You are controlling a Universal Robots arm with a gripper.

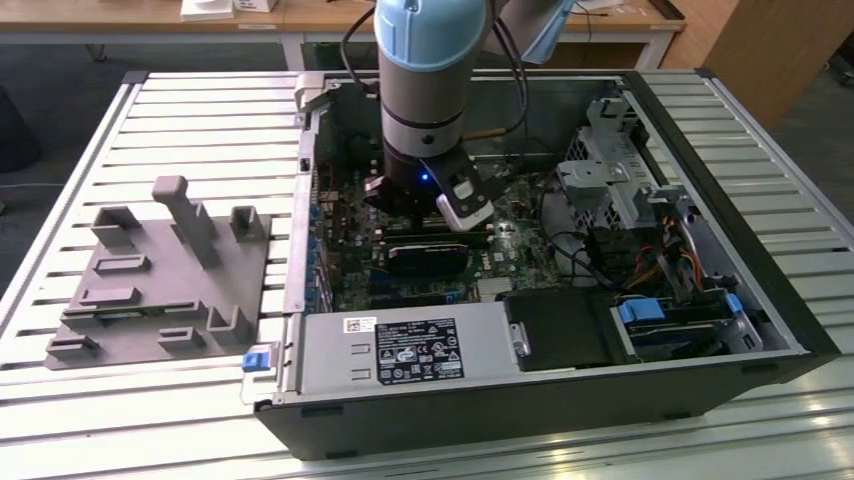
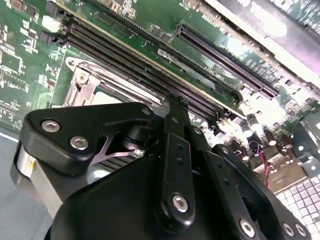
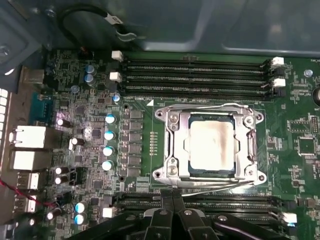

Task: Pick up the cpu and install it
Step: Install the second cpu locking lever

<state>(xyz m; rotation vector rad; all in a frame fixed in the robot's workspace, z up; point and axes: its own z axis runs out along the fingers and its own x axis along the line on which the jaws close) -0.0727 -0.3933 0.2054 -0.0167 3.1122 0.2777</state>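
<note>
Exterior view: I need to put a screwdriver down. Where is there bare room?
The slatted table is free behind the grey fixture and on the exterior view's right of the case. Inside the case it is crowded around the arm.

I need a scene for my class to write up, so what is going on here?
A robot arm reaches down into an open computer case lying on a slatted table. In the first wrist view the cpu already sits in the socket on the motherboard, with the gripper just beside it and not holding it. A grey fixture stands on the exterior view's left.
</note>
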